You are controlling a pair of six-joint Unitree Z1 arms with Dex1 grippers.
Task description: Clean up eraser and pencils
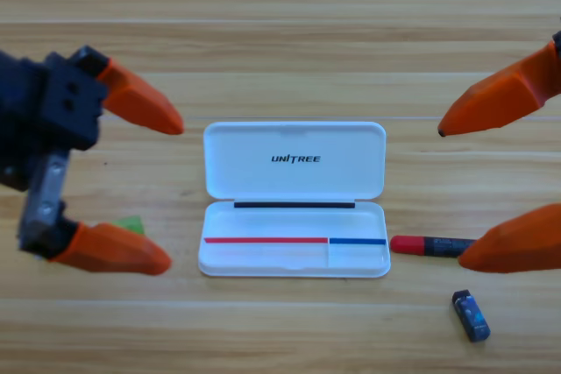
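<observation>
An open white case (294,199) lies in the middle of the table, lid up. Just right of it rests the black pencil with a red cap (428,245), its far end hidden behind an orange jaw. The small dark eraser with a blue patch (471,314) sits lower right, apart from everything. A bright green end (131,224) of the other pencil peeks out at left, mostly hidden behind the left gripper's lower jaw. My left gripper (171,190) looms at the left edge, open and holding nothing. My right gripper (449,194) stands open at the right edge, also holding nothing.
Bare wooden table (280,41) stretches behind the case and along the front edge.
</observation>
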